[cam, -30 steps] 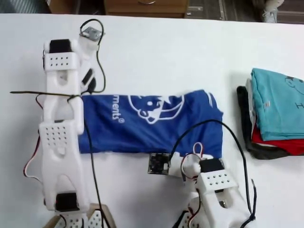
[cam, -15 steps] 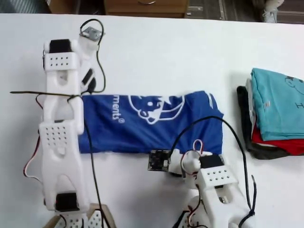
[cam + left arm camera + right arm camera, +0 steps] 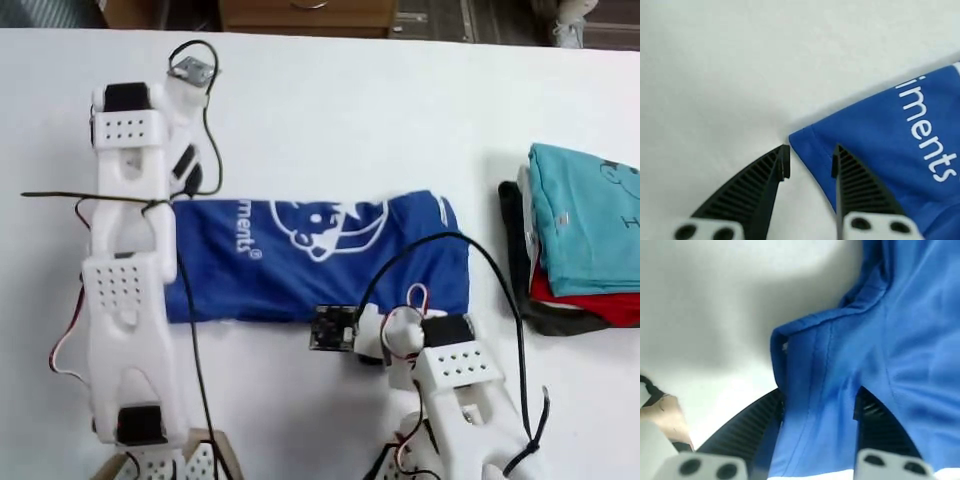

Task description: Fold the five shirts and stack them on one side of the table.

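Findings. The blue shirt [image 3: 310, 260], folded into a long band, lies across the middle of the table [image 3: 400, 110], print side up.

The left gripper [image 3: 811, 157] is at the shirt's left end. Its jaws are spread and straddle the far corner: one finger [image 3: 760, 185] is over the white tabletop just beside the hem, the other over the blue cloth. Nothing is grasped.

The right gripper [image 3: 819, 400] is at the near long edge toward the right end. Its jaws are parted and the stitched hem lies between them, not pinched. A black cable [image 3: 440, 240] from this arm arches over the shirt's right portion.

Edges. The near and far long edges run fairly straight; the right end is rumpled.

Room. A strip of white surface separates the shirt's right end from the stack of folded shirts [image 3: 580, 230] at the right edge, teal uppermost. A broad white surface extends beyond the far edge.
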`<state>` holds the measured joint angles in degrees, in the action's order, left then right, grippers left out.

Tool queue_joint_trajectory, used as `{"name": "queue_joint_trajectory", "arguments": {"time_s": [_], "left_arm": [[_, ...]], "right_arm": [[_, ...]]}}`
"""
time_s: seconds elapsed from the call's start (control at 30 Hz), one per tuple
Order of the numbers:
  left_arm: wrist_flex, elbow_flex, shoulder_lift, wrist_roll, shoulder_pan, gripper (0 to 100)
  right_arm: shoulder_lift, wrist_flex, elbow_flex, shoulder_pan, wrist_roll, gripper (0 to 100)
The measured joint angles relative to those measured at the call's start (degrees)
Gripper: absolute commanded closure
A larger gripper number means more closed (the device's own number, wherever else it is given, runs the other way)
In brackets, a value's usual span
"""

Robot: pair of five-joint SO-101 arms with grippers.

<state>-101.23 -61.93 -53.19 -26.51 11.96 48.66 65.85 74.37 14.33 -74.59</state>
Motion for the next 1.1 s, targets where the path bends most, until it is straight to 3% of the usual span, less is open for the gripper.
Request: {"name": "queue_joint_trajectory", "arguments": {"time_s": [0.3, 0.77, 1.1], "left_arm": [[0.0, 0.0, 0.0, 0.0, 0.0, 83], [0.0, 0.0, 0.0, 0.0, 0.0, 83], [0.0, 0.0, 0.0, 0.0, 0.0, 83]], "right_arm": [[0.0, -6.15, 5.98, 0.0, 0.0, 79.2], [0.0, -13.63, 6.33, -0.26, 0.0, 97.6], [-0.09, -3.78, -7.12, -0.18, -0.09, 97.6]]}}
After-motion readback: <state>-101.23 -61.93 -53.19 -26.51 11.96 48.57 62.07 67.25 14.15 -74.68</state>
